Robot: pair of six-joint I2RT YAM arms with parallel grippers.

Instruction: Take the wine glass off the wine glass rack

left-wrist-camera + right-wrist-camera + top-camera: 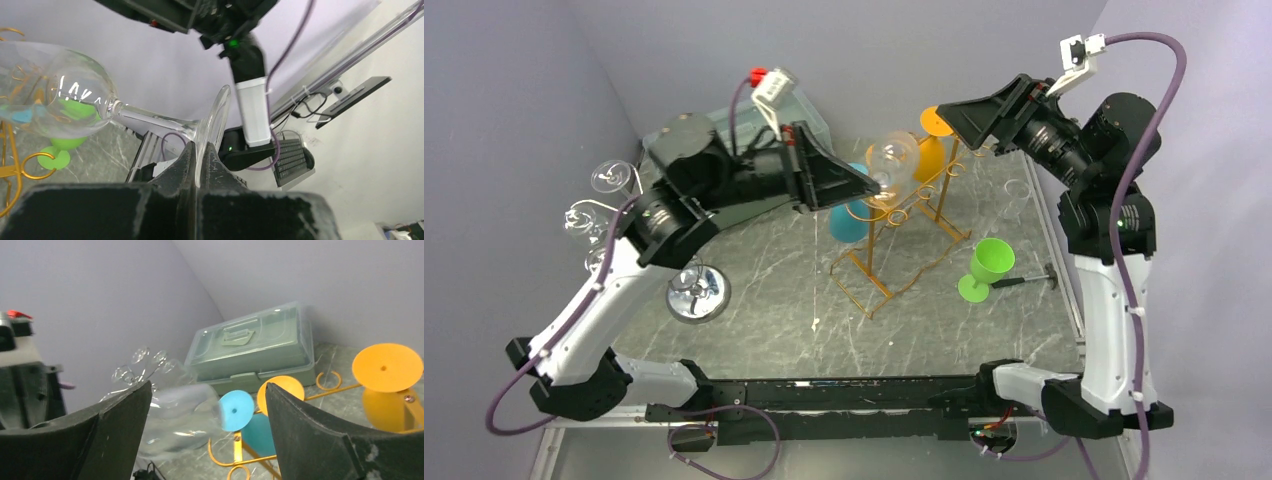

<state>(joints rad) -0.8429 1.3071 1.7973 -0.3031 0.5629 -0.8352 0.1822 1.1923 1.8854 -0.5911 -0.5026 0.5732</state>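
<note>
In the left wrist view, the clear wine glass (60,100) runs off the left edge. The lower rim of its foot vanishes between the clamped fingers of the left gripper (200,155), and only scraps of the wine glass rack (10,167) show at that edge. From above, the left gripper hides part of the blue glass (844,225). In the right wrist view the wine glass is a blur, and a spread finger of the right gripper (208,387) cuts off the orange glass (385,367).
</note>
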